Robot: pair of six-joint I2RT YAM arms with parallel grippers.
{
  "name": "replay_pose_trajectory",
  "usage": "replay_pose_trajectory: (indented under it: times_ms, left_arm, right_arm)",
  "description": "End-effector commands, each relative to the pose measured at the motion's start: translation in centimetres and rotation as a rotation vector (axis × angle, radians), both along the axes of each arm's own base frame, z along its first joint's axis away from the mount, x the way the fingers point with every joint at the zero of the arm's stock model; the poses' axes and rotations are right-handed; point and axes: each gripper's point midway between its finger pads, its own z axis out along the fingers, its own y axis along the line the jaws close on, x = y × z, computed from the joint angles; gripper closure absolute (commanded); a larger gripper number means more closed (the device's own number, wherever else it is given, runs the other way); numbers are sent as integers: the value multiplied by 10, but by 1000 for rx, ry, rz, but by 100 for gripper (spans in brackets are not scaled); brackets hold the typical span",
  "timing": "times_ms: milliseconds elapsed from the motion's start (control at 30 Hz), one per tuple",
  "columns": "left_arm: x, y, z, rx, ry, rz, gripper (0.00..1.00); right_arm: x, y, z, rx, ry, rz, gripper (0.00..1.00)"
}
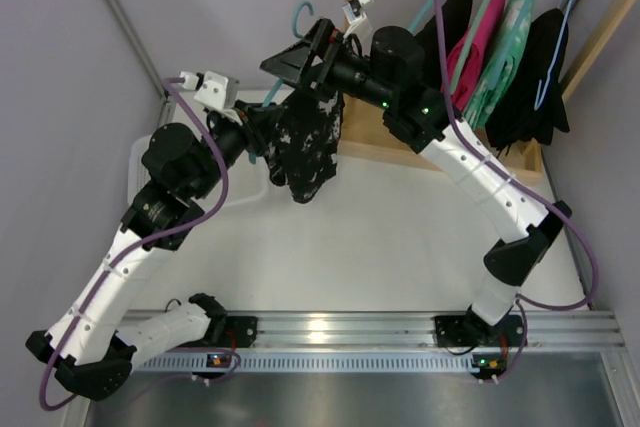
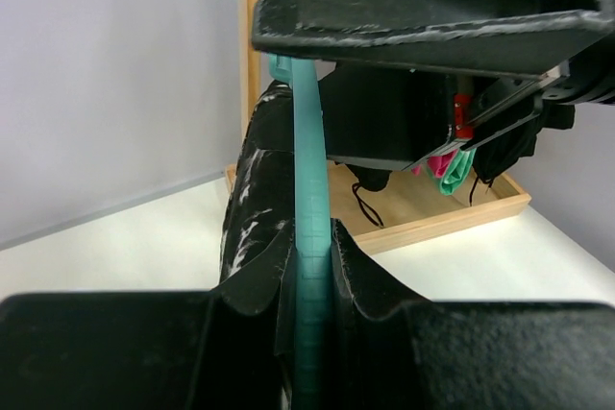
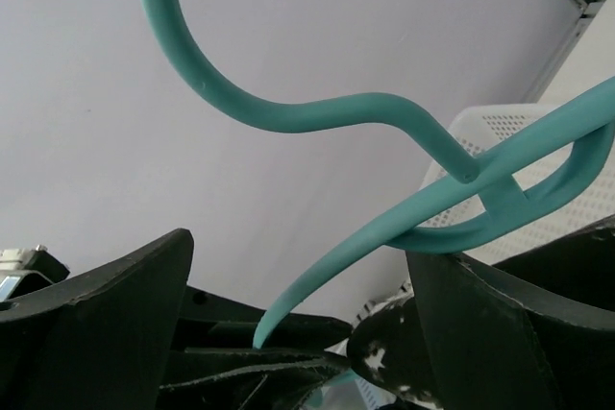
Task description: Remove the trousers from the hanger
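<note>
Counter point(image 1: 400, 237) is white, and over its back-left part the trousers point(image 1: 310, 142) hang bunched off the hanger point(image 2: 309, 141), up between the two arms. Left pincer point(image 2: 312, 266) is pinching the hanger's teal bar right beside the fabric, fingers pressed onto it. Right pincer point(image 3: 298, 247) is spread wide around the hanger's neck just below the hook, one finger on each side. Can't tell if either finger actually touches the plastic.
</note>
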Motion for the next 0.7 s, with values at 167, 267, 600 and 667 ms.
replay_pose_trajectory:
  times_ms: [167,267,600,667]
  left_arm:
    - [-32,6,89,-142,-303,-68,100]
    - [-33,-1,83,-124,-299,-101,100]
    - [-34,2,77,-129,-282,-93,64]
    - [-41,6,79,-130,-286,-99,48]
  right_arm:
    - [-8,4,59,160,-91,7,39]
    - [-12,6,68,184,-125,26,69]
    - [-48,-3,98,249,-332,172,100]
    - [-53,-7,101,248,-363,187,100]
